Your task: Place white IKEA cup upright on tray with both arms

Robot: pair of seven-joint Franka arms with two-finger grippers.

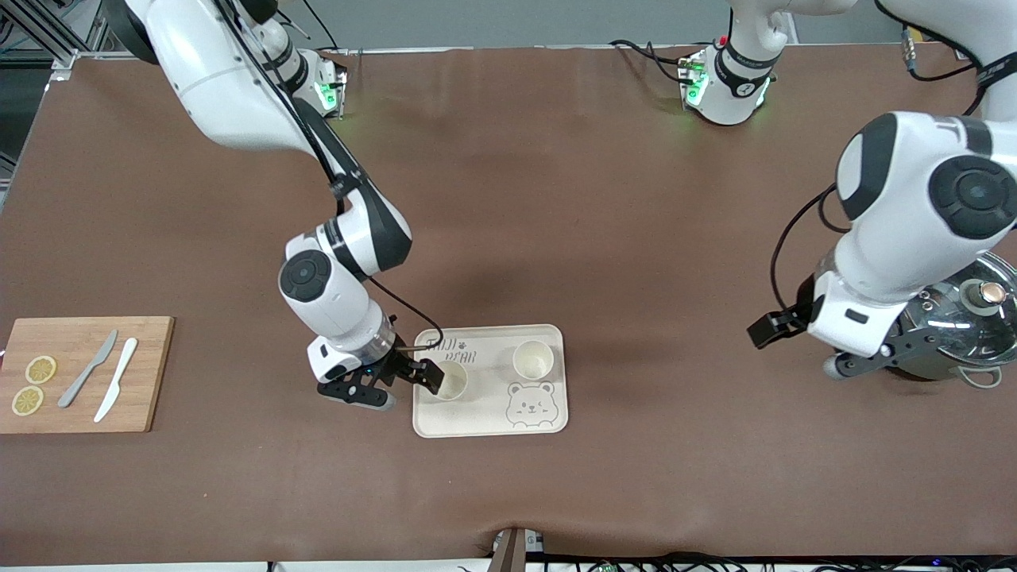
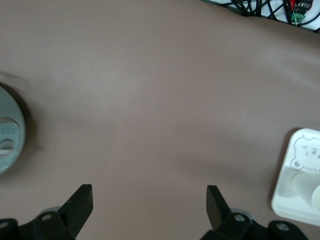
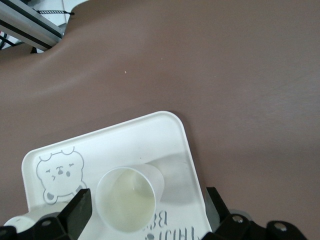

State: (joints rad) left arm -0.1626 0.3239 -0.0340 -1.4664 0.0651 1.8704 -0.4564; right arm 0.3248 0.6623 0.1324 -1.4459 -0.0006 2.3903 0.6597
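The cream tray [image 1: 548, 413] with the bear drawing lies near the table's middle. Two white cups stand upright on it: one [image 1: 451, 381] at the right arm's end, beside the lettering, and one [image 1: 532, 359] toward the left arm's end. My right gripper [image 1: 425, 375] is open well above the tray's end, its fingers still above the first cup [image 3: 127, 197] without touching it. The tray [image 3: 170, 135] fills the lower left of the right wrist view. My left gripper [image 1: 874, 361] is open and empty, hovering beside the pot; its view [image 2: 149, 197] shows bare table and the tray's end [image 2: 295, 175].
A steel pot with a glass lid [image 1: 965, 318] stands at the left arm's end. A wooden cutting board [image 1: 79, 373] with two lemon slices [image 1: 33, 385] and two knives [image 1: 103, 377] lies at the right arm's end. Brown mat covers the table.
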